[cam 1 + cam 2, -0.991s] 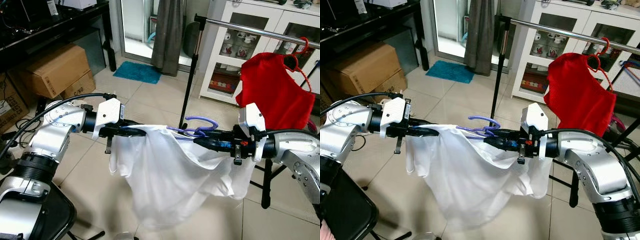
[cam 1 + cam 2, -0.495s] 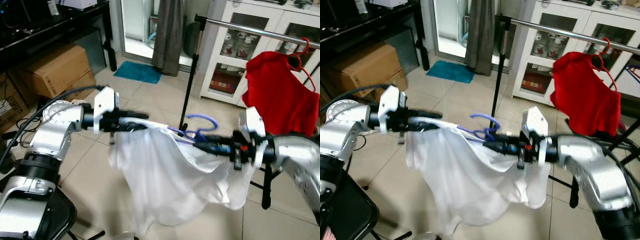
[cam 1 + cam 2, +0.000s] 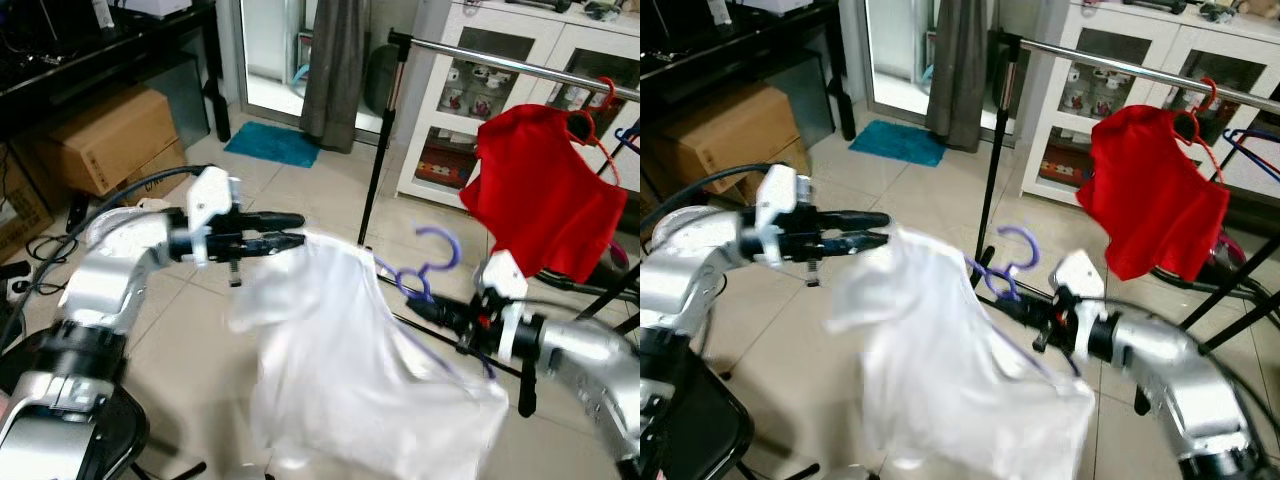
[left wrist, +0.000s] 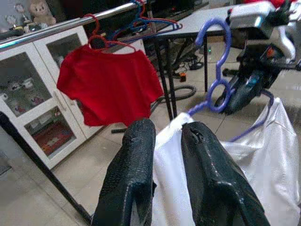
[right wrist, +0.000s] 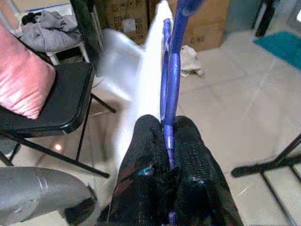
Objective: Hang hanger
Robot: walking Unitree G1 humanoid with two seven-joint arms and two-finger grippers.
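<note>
A purple hanger (image 3: 437, 262) carries a white garment (image 3: 350, 370), which hangs blurred and slanting down to the right. My right gripper (image 3: 418, 305) is shut on the hanger's bar (image 5: 168, 117), and the hook stands upright above it. My left gripper (image 3: 300, 230) is held out level at the garment's upper left corner with its fingers (image 4: 136, 174) parted; white cloth shows in the gap. Whether the cloth touches them is unclear. The chrome rail (image 3: 500, 62) runs across the back right, above and beyond both grippers.
A red shirt (image 3: 545, 185) on a red hanger (image 3: 592, 112) hangs on the rail. The rail's black post (image 3: 378, 150) stands just behind the garment. Behind are a white glass cabinet (image 3: 455, 120), a cardboard box (image 3: 95, 140) at left, and a black chair (image 5: 61, 99).
My left gripper's fingers have parted and the garment's right side has dropped. My right gripper moved down and to the right, and the hanger's hook swung upright.
</note>
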